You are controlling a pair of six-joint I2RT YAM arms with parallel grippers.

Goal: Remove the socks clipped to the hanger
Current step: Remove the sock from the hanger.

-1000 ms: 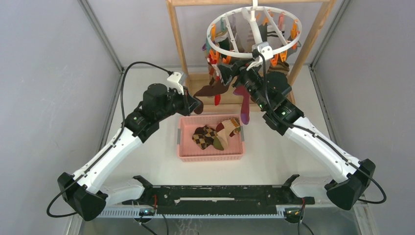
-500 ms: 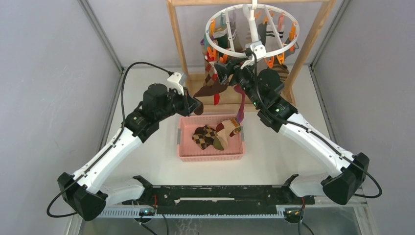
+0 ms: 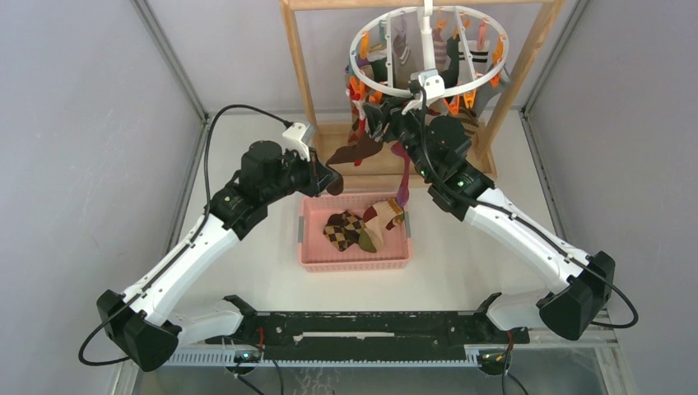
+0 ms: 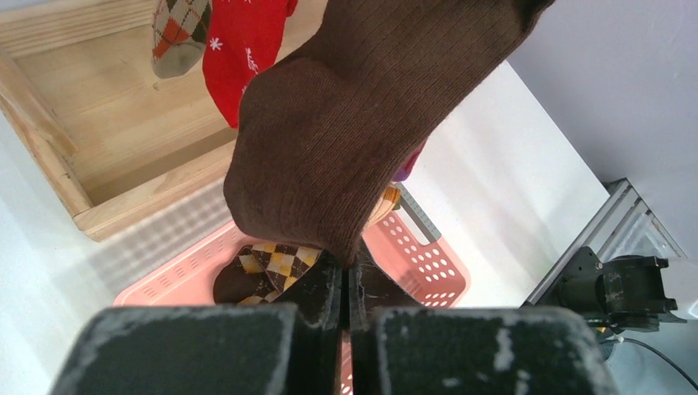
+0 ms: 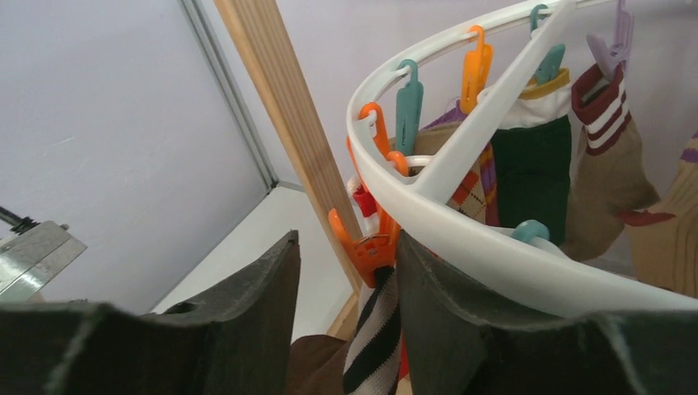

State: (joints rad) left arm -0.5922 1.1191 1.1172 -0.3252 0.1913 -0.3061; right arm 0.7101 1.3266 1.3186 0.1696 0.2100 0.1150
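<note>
brown sock (image 4: 346,140): long axis runs from left pincer (image 4: 346,280) up and ahead toward hanger (image 5: 461,239) rim; lower end pinched in fully closed jaws | orange clip (image 5: 366,247): dead ahead, between right pincer (image 5: 347,255) fingers, partly apart, gripping nothing | right arm nearer clip

No readable text

No lettering, brand, number or sign can be made out in any view: none on the hanger (image 3: 352,51), the socks (image 3: 355,152) or the basket (image 3: 354,265). The marks on the socks are woven patterns only.
</note>
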